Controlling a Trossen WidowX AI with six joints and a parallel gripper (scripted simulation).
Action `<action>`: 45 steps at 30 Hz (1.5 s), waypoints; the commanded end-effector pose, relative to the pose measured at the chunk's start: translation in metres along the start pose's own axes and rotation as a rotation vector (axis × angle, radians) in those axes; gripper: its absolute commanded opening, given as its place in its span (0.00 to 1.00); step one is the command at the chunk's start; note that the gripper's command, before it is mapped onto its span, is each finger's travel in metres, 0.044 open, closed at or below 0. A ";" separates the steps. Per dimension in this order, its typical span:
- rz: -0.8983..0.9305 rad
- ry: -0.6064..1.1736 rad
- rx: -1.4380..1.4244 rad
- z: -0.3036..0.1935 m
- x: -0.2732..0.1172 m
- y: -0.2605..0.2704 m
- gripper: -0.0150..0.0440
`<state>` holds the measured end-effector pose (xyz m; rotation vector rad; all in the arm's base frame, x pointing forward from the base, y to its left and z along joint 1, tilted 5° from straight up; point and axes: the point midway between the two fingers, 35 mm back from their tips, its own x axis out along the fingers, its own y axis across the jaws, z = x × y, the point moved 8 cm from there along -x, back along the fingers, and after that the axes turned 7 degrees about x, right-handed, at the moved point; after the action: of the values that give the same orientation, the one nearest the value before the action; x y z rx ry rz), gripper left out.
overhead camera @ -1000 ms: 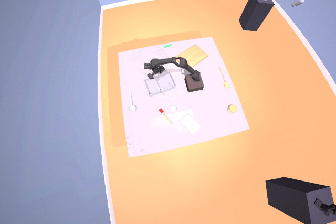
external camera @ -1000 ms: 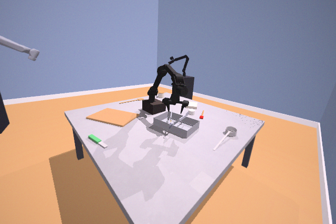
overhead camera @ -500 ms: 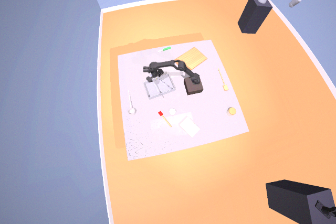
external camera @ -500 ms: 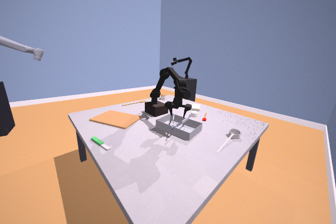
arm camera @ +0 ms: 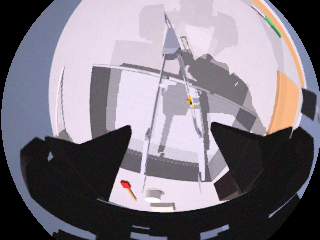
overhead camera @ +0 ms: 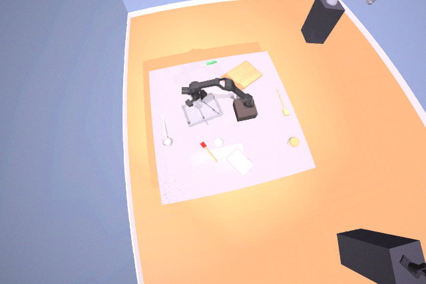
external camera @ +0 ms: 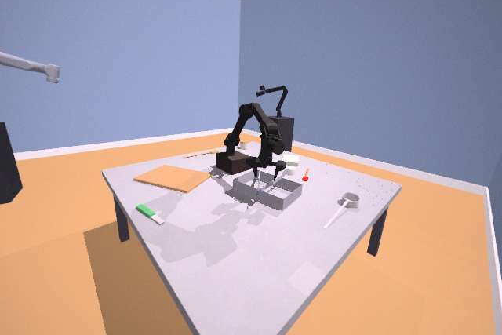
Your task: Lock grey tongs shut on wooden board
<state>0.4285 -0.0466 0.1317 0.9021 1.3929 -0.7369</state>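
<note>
The grey tongs (overhead camera: 210, 107) (arm camera: 171, 51) lie open across the roasting tin (external camera: 291, 198) (arm camera: 100, 102). In the wrist view their hinge end sticks out past the far wall and their two arms spread toward the near wall. A small yellow part shows by the right arm. My gripper (overhead camera: 196, 99) (external camera: 265, 179) (arm camera: 171, 127) is open and empty, pointing down over the tin, with one finger outside each arm of the tongs in the wrist view. The exact height of its tips is hard to tell. The wooden board (overhead camera: 245, 72) (external camera: 170, 177) (arm camera: 284, 102) lies flat beside the tin, nothing on it.
A green-handled tool (overhead camera: 211, 62) (external camera: 145, 210) lies near the board. The arm's dark base block (overhead camera: 245, 112) stands beside the tin. A long-handled white ladle (overhead camera: 167, 142) (external camera: 350, 200), a red-headed brush (overhead camera: 204, 144) (external camera: 305, 178), a white round pot (overhead camera: 218, 142) and a white block (overhead camera: 239, 161) surround it.
</note>
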 end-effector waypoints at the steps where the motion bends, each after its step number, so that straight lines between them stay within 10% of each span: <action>1: -0.008 0.002 0.006 0.000 0.009 -0.001 1.00; 39: -0.009 0.003 0.006 -0.001 0.066 -0.004 1.00; 45: -0.003 0.003 0.000 -0.001 0.063 -0.003 0.87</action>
<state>0.4292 -0.0419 0.0683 0.9015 1.3984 -0.7392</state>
